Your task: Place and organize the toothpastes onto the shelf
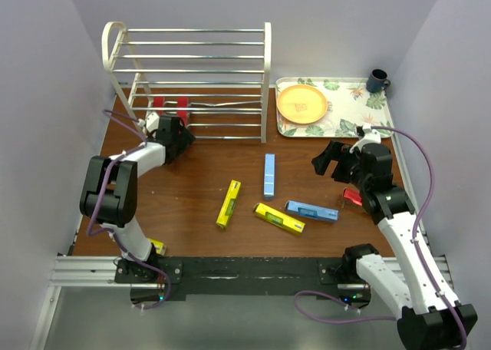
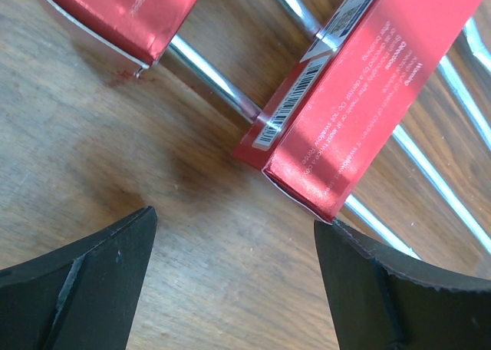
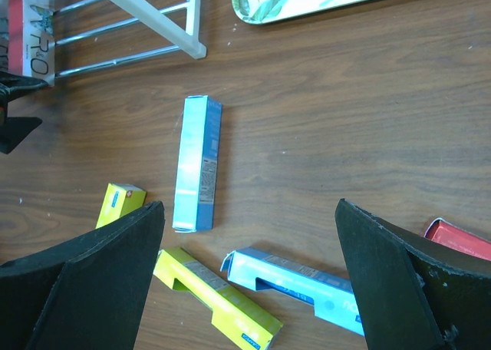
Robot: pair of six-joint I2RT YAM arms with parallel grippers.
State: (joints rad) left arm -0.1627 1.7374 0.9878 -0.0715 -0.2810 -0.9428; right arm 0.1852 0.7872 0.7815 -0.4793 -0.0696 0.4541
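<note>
Table [image 1: 199, 173]: wood top. Shelf [image 1: 192, 57] sits back-left. Tray [image 1: 345, 97] sits back-right, just beside the shelf end.

Left gripper [image 1: 182, 131] [image 2: 234, 219] is at the shelf's bottom tier. Fingers spread, nothing between them. Its right finger [image 2: 399, 296] is almost touching the near end of a red carton.

Right gripper [image 1: 331, 160] [image 3: 247, 208] hovers over the table near the tray. Fingers wide apart, nothing held.

Plate [image 1: 301, 104]: orange, on the tray.

Toothpastes:
- Two red cartons [image 1: 157, 102] [image 1: 182, 104] lie across the shelf's bottom bars, side by side but apart. In the left wrist view they are [image 2: 123, 12] and [image 2: 368, 97].
- Third red [image 1: 351, 197] [image 3: 460, 239] is on the table, against the right arm.
- Two blue cartons mid-table: one [image 1: 269, 175] [image 3: 197, 162] points toward the shelf, the other [image 1: 311, 211] [image 3: 295, 281] lies near the third red.
- Two yellow cartons [image 1: 228, 204] [image 1: 279, 219] mid-table, the second beside the second blue.
- Another yellow [image 1: 157, 246] by the left arm base, partly hidden.

Mug [image 1: 377, 80]: dark, at the tray's far corner. Can't tell if it is on the tray or beside it.
</note>
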